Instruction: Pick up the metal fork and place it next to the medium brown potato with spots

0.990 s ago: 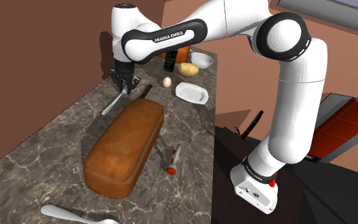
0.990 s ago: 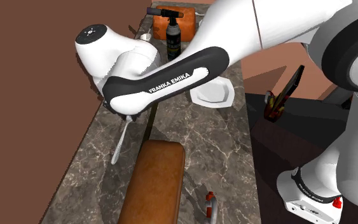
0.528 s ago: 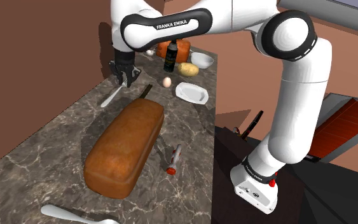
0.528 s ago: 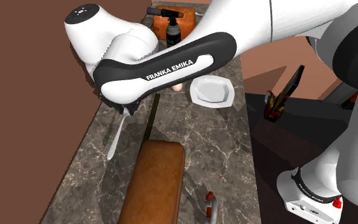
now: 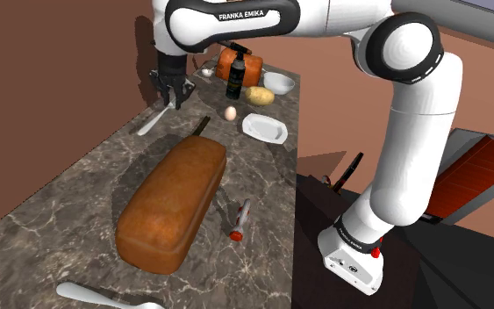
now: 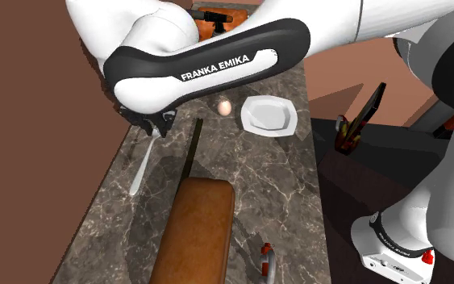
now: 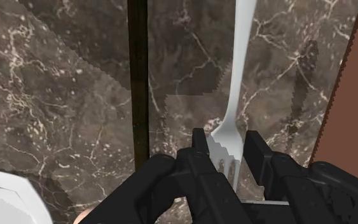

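Observation:
A pale metal fork (image 5: 152, 122) (image 6: 139, 166) hangs slanted just above the dark marble counter (image 5: 78, 193), its handle pointing down and away from the hand. My gripper (image 5: 173, 97) (image 6: 157, 126) is shut on its tine end; in the wrist view the tines sit clasped between the fingers (image 7: 199, 145) of the gripper (image 7: 229, 151), and the fork (image 7: 239, 76) casts a separate shadow on the stone. The spotted brown potato (image 5: 258, 95) lies farther back on the counter, beyond an egg (image 5: 230, 112).
A large bread loaf (image 5: 173, 202) fills the counter's middle, with a thin dark knife (image 5: 201, 125) (image 7: 138, 76) beside the fork. A white plate (image 5: 264, 127), a dark bottle (image 5: 234, 83), a white bowl (image 5: 278, 82) and an orange object (image 5: 236, 66) crowd the potato. The brown wall (image 5: 52, 88) runs alongside.
The gripper has risen and shifted toward the counter's far end, carrying the fork off the stone with it.

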### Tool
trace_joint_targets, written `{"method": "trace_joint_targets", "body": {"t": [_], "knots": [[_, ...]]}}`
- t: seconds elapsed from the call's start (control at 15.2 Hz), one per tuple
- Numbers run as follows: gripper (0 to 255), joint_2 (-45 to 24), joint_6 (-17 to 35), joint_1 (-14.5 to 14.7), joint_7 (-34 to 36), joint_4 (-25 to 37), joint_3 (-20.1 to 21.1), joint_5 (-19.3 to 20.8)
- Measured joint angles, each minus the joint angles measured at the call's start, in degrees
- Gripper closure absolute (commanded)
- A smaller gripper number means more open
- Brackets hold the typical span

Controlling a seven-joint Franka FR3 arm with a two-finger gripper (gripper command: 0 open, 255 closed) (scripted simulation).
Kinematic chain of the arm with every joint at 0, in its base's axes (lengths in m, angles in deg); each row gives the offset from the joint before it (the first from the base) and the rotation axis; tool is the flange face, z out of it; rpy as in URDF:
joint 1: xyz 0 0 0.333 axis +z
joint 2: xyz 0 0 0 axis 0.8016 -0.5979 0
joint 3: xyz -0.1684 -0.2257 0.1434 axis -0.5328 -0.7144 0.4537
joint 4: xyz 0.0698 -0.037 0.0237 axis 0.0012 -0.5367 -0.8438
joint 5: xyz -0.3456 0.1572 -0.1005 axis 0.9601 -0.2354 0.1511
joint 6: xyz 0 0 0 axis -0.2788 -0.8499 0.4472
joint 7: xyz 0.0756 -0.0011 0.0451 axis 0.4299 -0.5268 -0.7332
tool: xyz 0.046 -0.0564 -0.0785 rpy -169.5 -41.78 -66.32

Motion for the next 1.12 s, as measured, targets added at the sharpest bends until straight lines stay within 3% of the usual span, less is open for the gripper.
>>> {"method": "trace_joint_targets", "body": {"t": [0.59,1.12], "knots": [[255,0.83,-6.44,0.45,-0.87,5.77,0.38,-0.70],[255,5.44,-4.26,-7.14,-9.69,0.24,-1.44,-3.45]]}}
